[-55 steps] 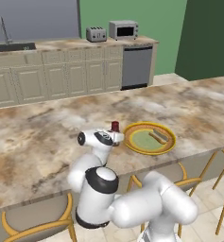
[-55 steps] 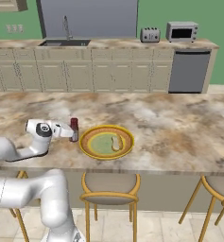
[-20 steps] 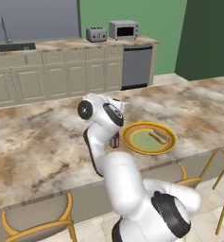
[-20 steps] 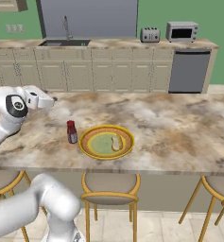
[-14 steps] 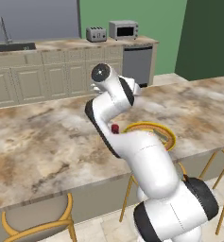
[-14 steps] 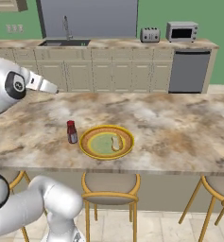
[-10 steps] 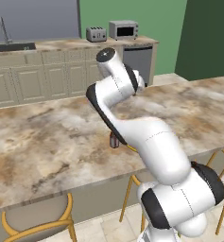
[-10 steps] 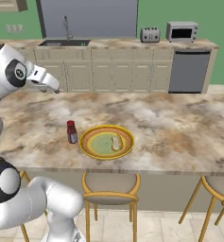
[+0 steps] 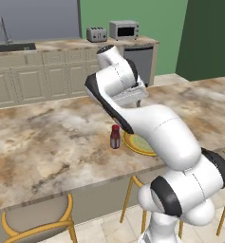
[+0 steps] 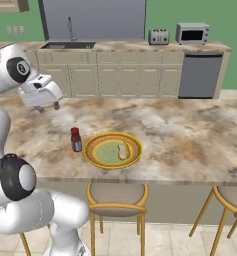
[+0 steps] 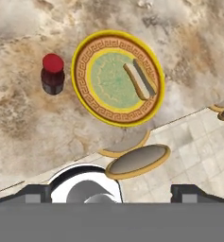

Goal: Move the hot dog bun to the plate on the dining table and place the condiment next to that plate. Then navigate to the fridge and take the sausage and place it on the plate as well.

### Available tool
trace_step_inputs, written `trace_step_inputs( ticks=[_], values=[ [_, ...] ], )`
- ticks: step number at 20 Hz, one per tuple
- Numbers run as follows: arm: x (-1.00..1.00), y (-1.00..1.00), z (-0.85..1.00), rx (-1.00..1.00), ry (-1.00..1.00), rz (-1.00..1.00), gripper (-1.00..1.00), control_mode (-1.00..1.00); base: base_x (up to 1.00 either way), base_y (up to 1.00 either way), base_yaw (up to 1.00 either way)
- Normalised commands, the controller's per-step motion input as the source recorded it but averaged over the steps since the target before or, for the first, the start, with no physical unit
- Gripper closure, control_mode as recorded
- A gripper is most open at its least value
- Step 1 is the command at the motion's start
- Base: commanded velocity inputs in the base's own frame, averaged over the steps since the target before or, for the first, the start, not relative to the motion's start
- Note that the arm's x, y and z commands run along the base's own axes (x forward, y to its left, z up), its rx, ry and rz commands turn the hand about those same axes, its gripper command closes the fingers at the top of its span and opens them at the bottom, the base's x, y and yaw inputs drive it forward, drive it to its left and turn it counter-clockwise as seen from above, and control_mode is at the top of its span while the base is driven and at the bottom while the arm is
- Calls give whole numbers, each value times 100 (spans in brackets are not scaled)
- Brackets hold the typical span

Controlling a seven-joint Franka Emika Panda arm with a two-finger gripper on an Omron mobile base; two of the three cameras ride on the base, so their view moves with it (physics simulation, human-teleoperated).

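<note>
As the hot dog bun (image 11: 140, 82) lies on the plate (image 11: 117, 41) and the condiment (image 11: 52, 74) stands just beside it on the bench (image 10: 190, 135), the next step is to drive to the fridge. The jaws (image 10: 48, 106) hang released and empty, high above the bench. Better to tuck the arm before driving: stools (image 10: 117, 194) stand near the base.

I stand in a home kitchen: cream cabinets (image 10: 115, 80), a sink (image 10: 69, 45), toaster (image 10: 159, 36), microwave (image 10: 192, 33) and dishwasher (image 10: 199, 75) line the green wall behind my marbled tabletop (image 10: 190, 135) with yellow bar stools (image 10: 115, 195).
</note>
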Motion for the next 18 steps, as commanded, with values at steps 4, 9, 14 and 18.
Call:
trace_step_inputs(
  ticks=[4, 9, 14, 18],
  values=[
    [-100, -56, -43, 18, -3, 9, -100, -100, 0, 0, 0],
    [-78, -48, -17, 19, -10, 8, -100, -100, 0, 0, 0],
    [-17, -17, -21, 6, 3, 4, -100, -100, 0, 0, 0],
    [-6, -3, -16, 0, 2, 0, -100, -100, 0, 0, 0]
  ],
)
